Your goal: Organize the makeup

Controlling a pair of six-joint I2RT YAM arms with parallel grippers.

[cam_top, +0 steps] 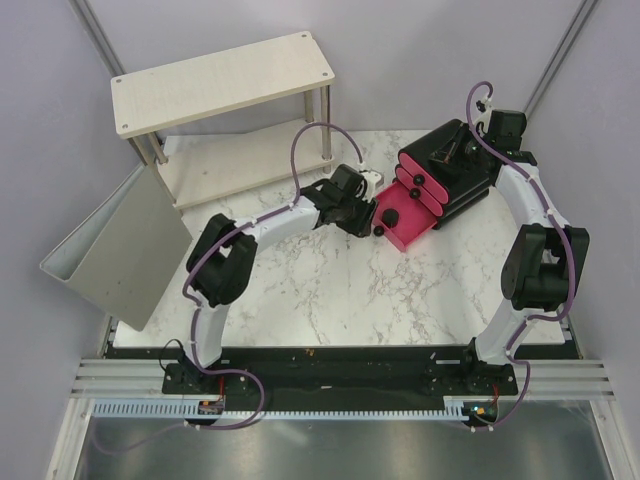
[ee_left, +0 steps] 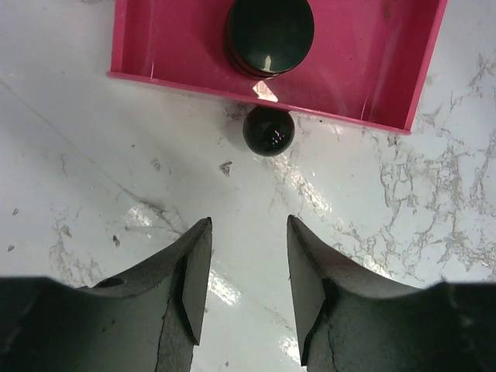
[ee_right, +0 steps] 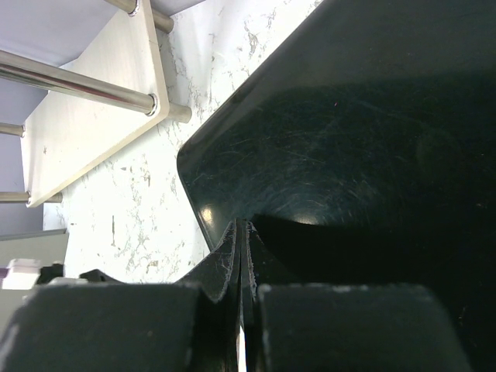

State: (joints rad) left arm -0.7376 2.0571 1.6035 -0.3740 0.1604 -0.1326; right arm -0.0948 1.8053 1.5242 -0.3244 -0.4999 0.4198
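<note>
A black box with pink drawer fronts (cam_top: 450, 180) stands at the back right. Its lowest pink drawer (cam_top: 405, 222) is pulled out. In the left wrist view the drawer (ee_left: 170, 46) holds a round black jar (ee_left: 270, 35), and the drawer's black knob (ee_left: 269, 130) sits just in front of it. My left gripper (ee_left: 248, 232) is open and empty, a short way back from the knob, low over the marble; it also shows in the top view (cam_top: 366, 220). My right gripper (ee_right: 242, 226) is shut, its tips resting on the box's black top (ee_right: 349, 155). The tubes, case and bottles are out of view.
A white two-tier shelf (cam_top: 225, 80) stands at the back left; its lower board shows in the right wrist view (ee_right: 93, 132). A grey bin (cam_top: 120, 250) leans off the table's left edge. Marble table (cam_top: 330, 290) stretches between the arms.
</note>
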